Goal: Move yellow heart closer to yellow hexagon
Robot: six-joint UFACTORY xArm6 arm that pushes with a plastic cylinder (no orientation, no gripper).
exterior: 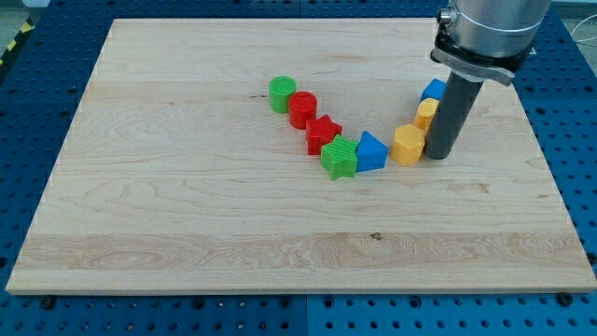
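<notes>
The yellow hexagon (408,145) lies right of centre on the wooden board (187,233). The yellow heart (425,113) sits just above and to its right, partly hidden behind the rod. My tip (439,154) rests on the board, touching the hexagon's right side and just below the heart. A blue block (434,91) shows above the heart, its shape partly hidden by the rod.
To the left of the hexagon runs a curved row: blue triangle (370,151), green star (340,158), red star (323,133), red cylinder (302,109), green cylinder (282,93). The board's right edge (550,177) lies beyond my tip.
</notes>
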